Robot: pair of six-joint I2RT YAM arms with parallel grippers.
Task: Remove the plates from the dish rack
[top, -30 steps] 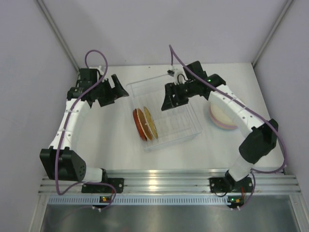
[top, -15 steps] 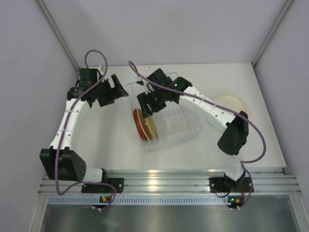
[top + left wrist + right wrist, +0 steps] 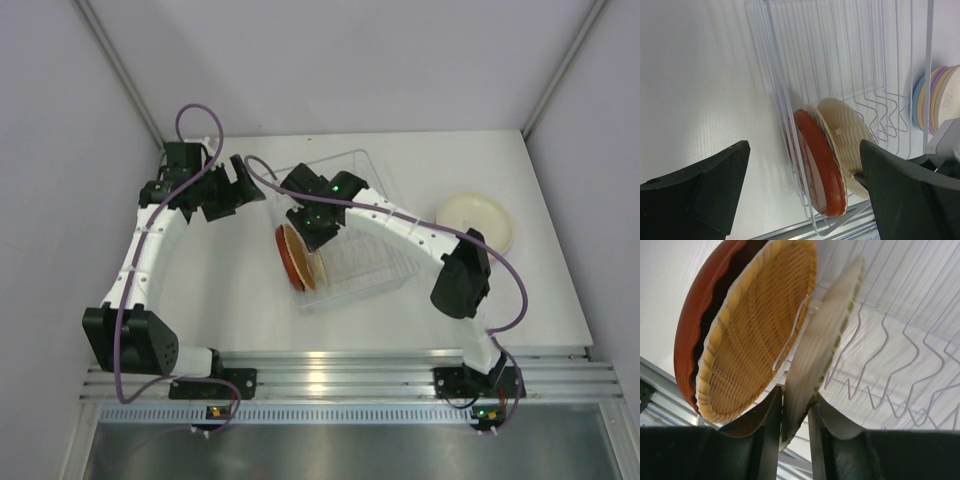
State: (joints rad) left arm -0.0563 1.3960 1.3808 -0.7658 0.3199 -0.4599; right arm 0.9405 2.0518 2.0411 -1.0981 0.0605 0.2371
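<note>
- At the left end of the rack (image 3: 372,255), what is the right gripper (image 3: 795,410) doing?
- Its two fingers squeeze the rim of a pale plate (image 3: 827,325). That plate stands on its edge in the wires and looks blurry.
- What is next to it?
- A yellow woven plate (image 3: 757,335) stands just beside it. A red plate (image 3: 697,320) stands behind that, by the rack's end wall. Something dark shows between those two, and I cannot tell if it is one more plate.
- And the left gripper (image 3: 805,150)?
- Its fingers are wide apart with nothing in them. It hangs near the rack's back left corner.
- Where are the other plates?
- A stack of plates (image 3: 478,222) sits near the right edge of the table (image 3: 250,310), well apart from the rack. A cream one is on top.
- So is the job nearly done?
- I think most of it is. The rest of the rack is bare wires. At least three plates are left to lift out, and the pale one looks like the next to go.
</note>
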